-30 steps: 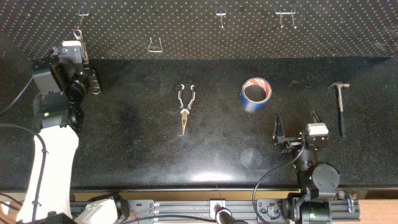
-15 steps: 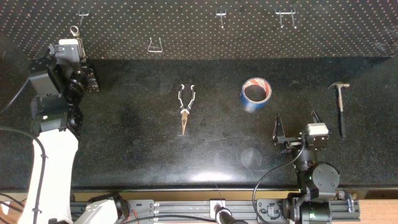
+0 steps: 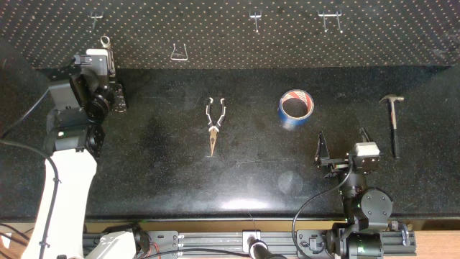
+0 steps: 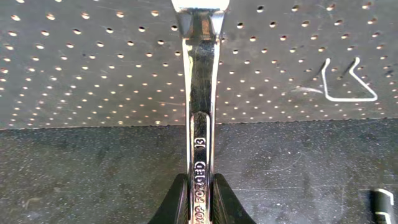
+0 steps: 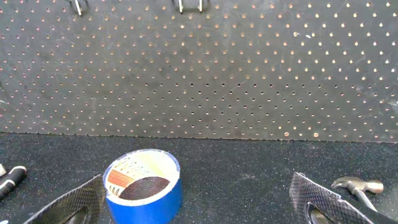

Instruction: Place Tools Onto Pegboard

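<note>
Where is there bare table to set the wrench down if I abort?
Widest bare patch: between the left arm, holding the wrench, and the pliers. A narrower one lies between pliers and tape roll. Crowded on the right: tape roll, right arm and hammer sit close together.

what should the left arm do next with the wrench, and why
Probably raise the left end effector toward the leftmost hook: it is shut on the wrench, whose upper end sits short of that hook, not hung yet.
</note>
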Tool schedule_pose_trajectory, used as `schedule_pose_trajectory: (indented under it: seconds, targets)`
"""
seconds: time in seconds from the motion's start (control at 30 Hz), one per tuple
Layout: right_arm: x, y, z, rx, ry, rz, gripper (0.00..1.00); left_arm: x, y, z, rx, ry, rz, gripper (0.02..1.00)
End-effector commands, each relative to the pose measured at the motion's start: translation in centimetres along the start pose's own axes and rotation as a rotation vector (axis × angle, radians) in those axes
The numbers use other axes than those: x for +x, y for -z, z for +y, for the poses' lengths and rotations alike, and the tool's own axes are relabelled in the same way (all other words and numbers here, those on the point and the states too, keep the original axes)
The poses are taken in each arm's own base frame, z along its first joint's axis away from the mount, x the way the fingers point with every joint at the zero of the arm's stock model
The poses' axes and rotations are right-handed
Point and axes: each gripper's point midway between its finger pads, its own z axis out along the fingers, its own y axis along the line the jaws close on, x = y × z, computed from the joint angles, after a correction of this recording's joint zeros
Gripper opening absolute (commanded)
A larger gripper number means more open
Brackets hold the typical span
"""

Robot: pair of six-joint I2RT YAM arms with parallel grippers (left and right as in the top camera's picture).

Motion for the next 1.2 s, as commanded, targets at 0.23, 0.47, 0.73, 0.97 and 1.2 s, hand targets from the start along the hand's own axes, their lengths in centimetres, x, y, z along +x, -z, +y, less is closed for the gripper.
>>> schedule_pose_trajectory:
  seconds: [0.23, 0.47, 0.73, 0.97, 1.2]
  targets:
    - [0.1, 0.0, 0.3, -0.015, -0.011, -0.003, 0.976, -4.5, 2.8, 2.6, -0.154, 0.033, -0.153, 0.029]
    - [0.1, 0.0, 0.3, -0.015, -0.011, -0.002, 0.976, -4.3, 2.7, 3.6, -0.210, 0.045, -0.143, 0.027]
    - [0.1, 0.0, 0.3, -0.015, -0.011, -0.002, 0.976, -3.8, 1.5, 3.5, -0.199, 0.060, -0.121, 0.029]
    - [0.1, 0.0, 0.3, -0.015, -0.011, -0.002, 0.976, -3.7, 0.8, 3.4, -0.192, 0.058, -0.120, 0.029]
    - [0.1, 0.0, 0.3, -0.015, -0.011, -0.002, 0.974, -3.6, 0.4, 2.5, -0.143, 0.053, -0.112, 0.027]
